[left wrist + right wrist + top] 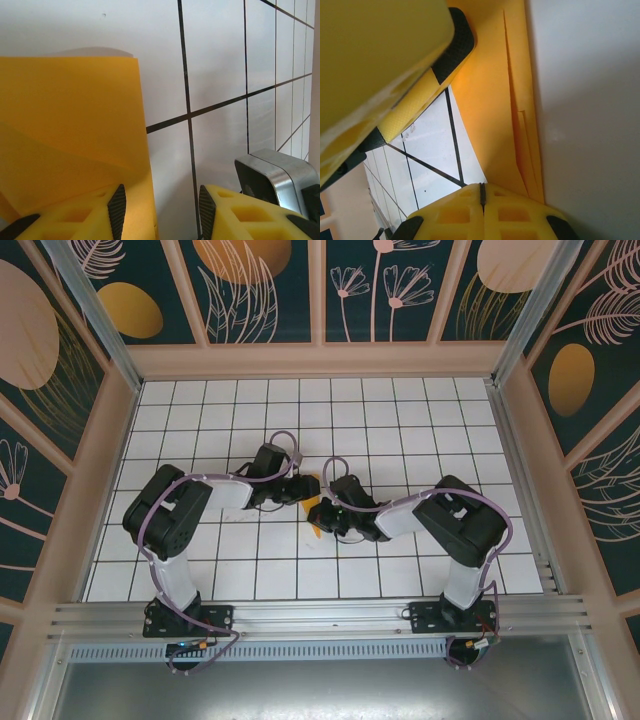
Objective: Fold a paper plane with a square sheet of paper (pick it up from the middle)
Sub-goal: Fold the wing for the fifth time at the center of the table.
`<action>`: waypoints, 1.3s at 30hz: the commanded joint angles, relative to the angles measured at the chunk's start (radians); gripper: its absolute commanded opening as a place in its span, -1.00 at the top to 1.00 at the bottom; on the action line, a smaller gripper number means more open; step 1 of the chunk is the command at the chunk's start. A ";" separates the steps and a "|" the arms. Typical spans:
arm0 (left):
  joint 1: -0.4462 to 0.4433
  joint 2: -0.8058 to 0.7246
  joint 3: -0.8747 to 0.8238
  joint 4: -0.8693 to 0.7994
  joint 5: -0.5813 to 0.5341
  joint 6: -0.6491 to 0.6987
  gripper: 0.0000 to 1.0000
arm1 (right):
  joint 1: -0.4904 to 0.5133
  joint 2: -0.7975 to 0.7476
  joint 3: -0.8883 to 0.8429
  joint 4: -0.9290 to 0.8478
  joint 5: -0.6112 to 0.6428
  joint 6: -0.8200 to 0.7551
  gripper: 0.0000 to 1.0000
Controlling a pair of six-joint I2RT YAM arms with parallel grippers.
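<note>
Right gripper pressed together beside the part-folded sheet, mid-table. Left gripper apart, sheet at its 9 o'clock. Risk I flag: closing there could snag the free edge, skewing the crease.

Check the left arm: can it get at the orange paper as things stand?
Probably yes: the left gripper stands open at the edge of the orange paper, nothing between them; the right gripper, shut, sits close on the other side.
</note>
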 commanded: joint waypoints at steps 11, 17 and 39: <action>0.066 0.030 0.065 -0.052 -0.092 0.070 0.03 | 0.024 0.110 -0.082 -0.235 0.008 -0.012 1.00; 0.103 0.060 0.065 -0.060 -0.116 0.083 0.05 | 0.024 0.108 -0.083 -0.231 0.003 -0.020 1.00; 0.171 -0.132 0.010 0.003 -0.011 0.035 0.02 | 0.025 0.109 -0.057 -0.224 -0.011 -0.033 1.00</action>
